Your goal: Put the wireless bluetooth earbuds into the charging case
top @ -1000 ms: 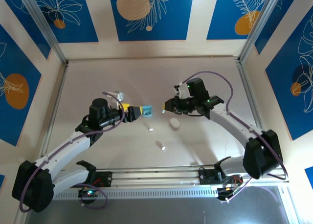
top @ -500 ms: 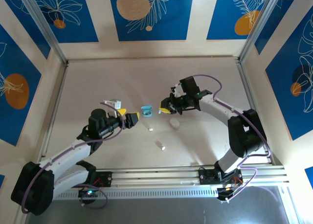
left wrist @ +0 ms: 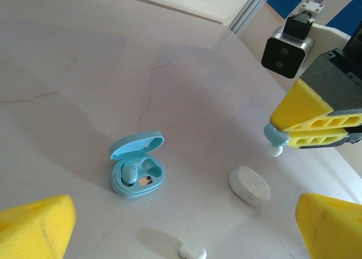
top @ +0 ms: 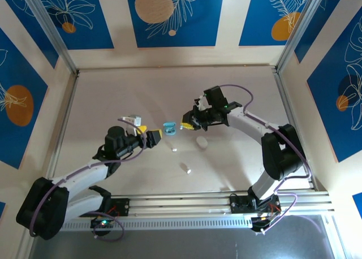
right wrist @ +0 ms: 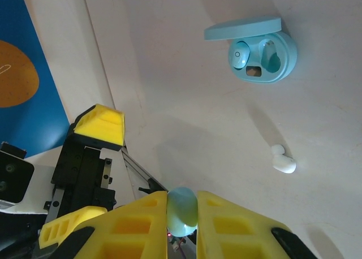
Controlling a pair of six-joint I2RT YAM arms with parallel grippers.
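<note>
The light blue charging case lies open on the table with one blue earbud in its left slot; the other slot is empty. My right gripper is shut on a light blue earbud, hovering just right of the case. In the left wrist view that earbud pokes out below the yellow fingertips. My left gripper stands open a little left of the case, nothing between its fingers.
A shut white oval case lies right of the blue case and shows in the left wrist view. One white earbud lies in front of the blue case, another nearer the arm bases. Walls ring the table.
My left gripper has come down a little, still left of the case. The right gripper has moved left toward the case, still holding the blue earbud.
</note>
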